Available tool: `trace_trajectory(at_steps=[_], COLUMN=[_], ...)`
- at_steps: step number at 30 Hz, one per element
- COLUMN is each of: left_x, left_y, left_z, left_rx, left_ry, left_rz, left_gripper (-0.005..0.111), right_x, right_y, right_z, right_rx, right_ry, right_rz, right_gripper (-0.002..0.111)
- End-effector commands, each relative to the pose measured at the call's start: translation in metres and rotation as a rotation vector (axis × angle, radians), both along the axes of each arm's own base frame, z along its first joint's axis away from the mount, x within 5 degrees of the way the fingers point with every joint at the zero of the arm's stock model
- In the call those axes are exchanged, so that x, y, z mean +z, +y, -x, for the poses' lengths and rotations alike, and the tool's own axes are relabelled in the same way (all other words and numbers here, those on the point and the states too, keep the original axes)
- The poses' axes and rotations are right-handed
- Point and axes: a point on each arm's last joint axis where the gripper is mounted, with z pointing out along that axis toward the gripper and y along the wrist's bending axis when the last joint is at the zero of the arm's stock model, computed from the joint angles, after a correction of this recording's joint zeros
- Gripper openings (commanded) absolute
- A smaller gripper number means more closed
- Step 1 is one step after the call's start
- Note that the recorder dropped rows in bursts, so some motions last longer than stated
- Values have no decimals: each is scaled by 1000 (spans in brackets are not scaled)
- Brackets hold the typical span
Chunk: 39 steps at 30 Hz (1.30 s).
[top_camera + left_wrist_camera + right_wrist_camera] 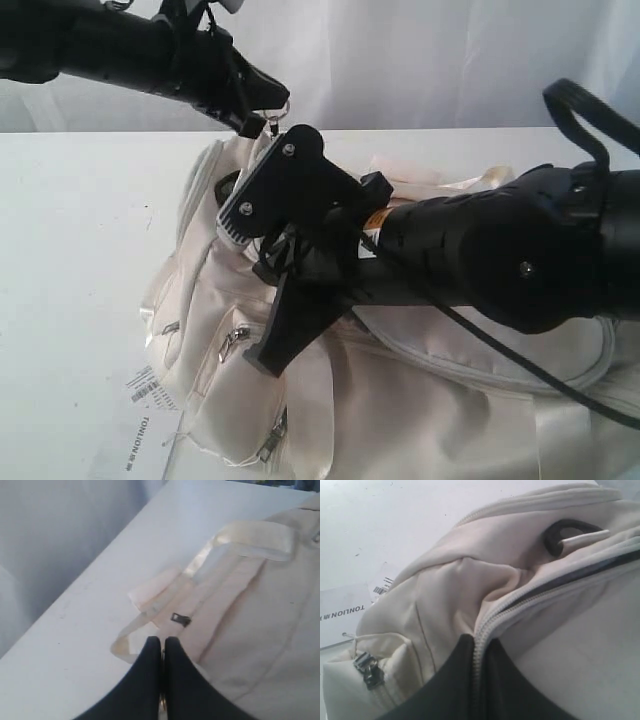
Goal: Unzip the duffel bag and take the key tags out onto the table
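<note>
White table [70,260] carries the bag [430,410], left gripper [162,647] pinched on its end ring [277,105], right gripper [479,652] nipped on the zip [530,592], which seems only partway open; tags unseen, presumably inside, so most remains.

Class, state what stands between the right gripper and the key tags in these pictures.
The duffel bag itself: no key tags show, so they presumably lie inside. The right gripper has its fingers closed on the zipper, which looks only partly open beyond them.
</note>
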Motion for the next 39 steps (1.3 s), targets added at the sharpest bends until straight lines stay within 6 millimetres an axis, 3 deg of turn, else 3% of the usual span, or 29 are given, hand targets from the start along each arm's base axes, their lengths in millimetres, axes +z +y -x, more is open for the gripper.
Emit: trace_trajectory(at_steps=[1, 6, 8, 10, 13, 14, 18, 20, 22, 23, 25, 30, 32, 35, 39], left_x=[-5, -26, -32, -33, -26, -21, 5, 24, 38, 43, 47, 51, 54, 49, 33], left_y=[-2, -1, 0, -2, -4, -3, 8, 20, 38, 49, 60, 80, 93, 108, 114], left_z=[-32, -51, -53, -52, -46, -43, -20, 4, 30, 44, 72, 131, 166, 208, 222], left_rx=[124, 222, 229, 214, 167, 164, 149, 167, 228, 271, 255, 241, 251, 265, 288], left_ry=[-53, -43, -30, -20, 1, 14, 45, 148, 276, 343, 417, 443, 398, 340, 308], left_rz=[29, 18, 17, 17, 34, 39, -73, -160, -281, -350, -413, -401, -365, -313, -288], left_gripper=[0, 0, 6, 21, 70, 75, 67, 56, 36, 18, 0, 0, 0, 0, 0], right_x=[-4, -5, -5, -5, -5, -5, -7, -8, -7, -5, 5, 41, 54, 55, 50], right_y=[-4, -4, -4, -4, -4, -4, -6, -7, -7, -8, -12, -35, -53, -77, -80], right_z=[3, 4, 4, 4, 4, 4, 6, 7, 7, 8, 10, 27, 37, 46, 46], right_rx=[5, 7, 7, 7, 3, 0, 4, 7, 8, 8, 11, 42, 74, 98, 103], right_ry=[48, 53, 55, 55, 61, 64, 89, 100, 100, 95, 74, 25, -3, -20, -11], right_rz=[44, 51, 53, 53, 52, 50, 74, 87, 86, 79, 54, 24, 80, 263, 320], right_gripper=[0, 0, 0, 0, 0, 0, 0, 5, 21, 36, 56, 61, 61, 61, 61])
